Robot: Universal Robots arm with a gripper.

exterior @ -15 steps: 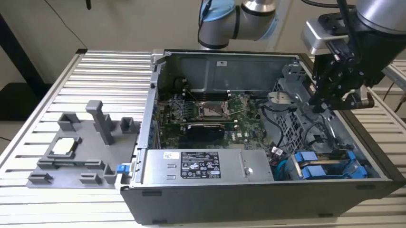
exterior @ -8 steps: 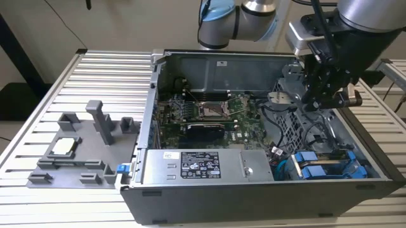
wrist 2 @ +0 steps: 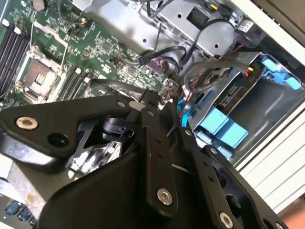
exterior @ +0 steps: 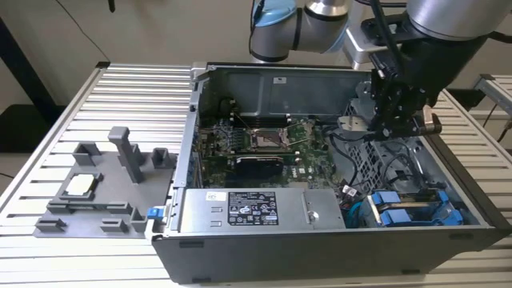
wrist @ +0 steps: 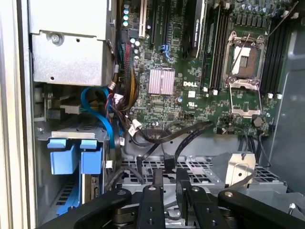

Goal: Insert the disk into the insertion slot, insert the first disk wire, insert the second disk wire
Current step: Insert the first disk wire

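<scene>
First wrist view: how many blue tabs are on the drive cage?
2. One blue tab and a second blue tab sit side by side on the drive cage. More may be hidden.

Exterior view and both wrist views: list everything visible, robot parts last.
table: one, silver slatted, beneath everything
computer case: one, dark grey, open, on the table
motherboard: one, green, inside the case
power supply: one, silver, case's near side
insertion slot: one, grey bay with blue carriers, exterior view's right
black cables: several, beside the slot
blue cable: one, by the slot
fixture tray: one, grey, upright posts, exterior view's left
arm: one, silver-blue, behind the case
end effector: one, black, above the case interior
</scene>
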